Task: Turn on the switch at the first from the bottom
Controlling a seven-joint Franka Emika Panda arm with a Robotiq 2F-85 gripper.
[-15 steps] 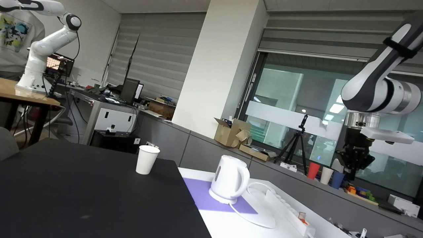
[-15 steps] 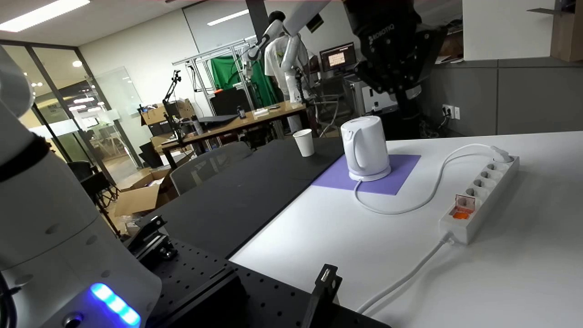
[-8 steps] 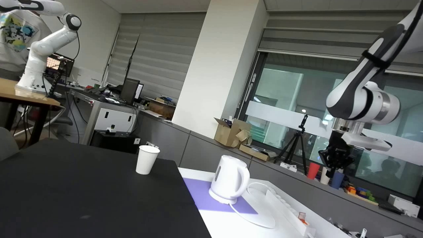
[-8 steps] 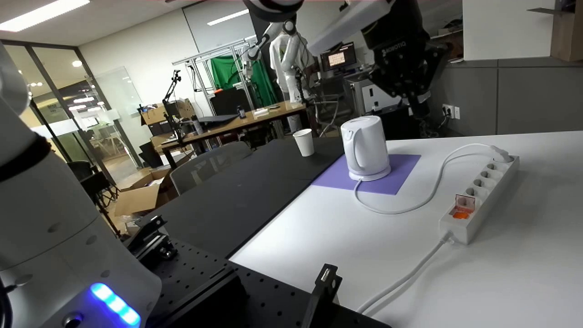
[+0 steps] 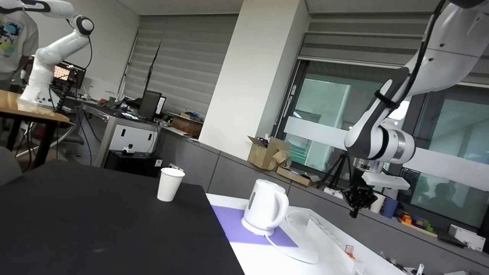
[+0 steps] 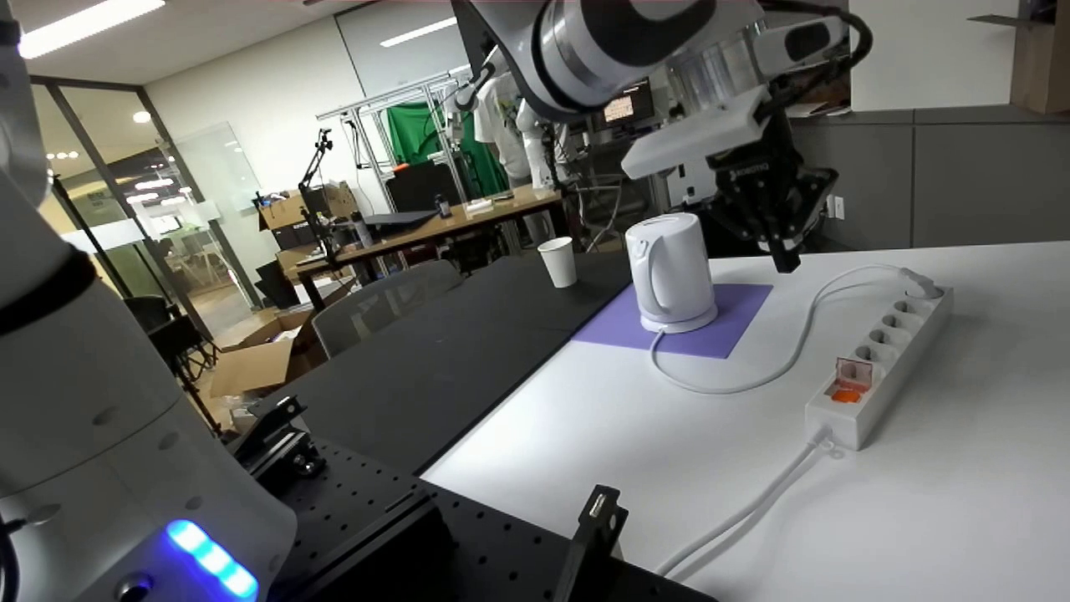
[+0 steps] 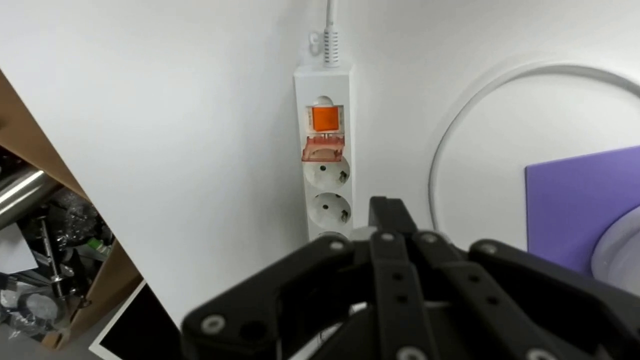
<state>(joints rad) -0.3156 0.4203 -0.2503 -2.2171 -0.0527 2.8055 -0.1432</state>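
Observation:
A white power strip [image 6: 836, 422] lies on the white table, also in an exterior view [image 5: 324, 240] and the wrist view [image 7: 325, 85]. Its orange switch [image 7: 325, 119] is at the end with the supply cable and shows in an exterior view [image 6: 846, 395]. A clear red cover [image 7: 324, 149] stands flipped open beside the switch, over the nearest socket. My gripper [image 7: 392, 212] is shut and empty, its fingertips together. It points down above the table, near the strip's far end in an exterior view [image 6: 784, 255], apart from the switch. It also shows in an exterior view [image 5: 354, 214].
A white kettle [image 6: 673, 272] stands on a purple mat [image 6: 736, 313]; its cord [image 6: 794, 351] loops to a plug in the strip's far end. A paper cup [image 6: 558, 262] stands on the black table [image 6: 435, 351]. Boxes [image 7: 115, 285] lie past the table edge.
The arm has swung toward the table and power strip, and the gripper has come lower. It stays shut. The strip, switch cover and kettle have not moved.

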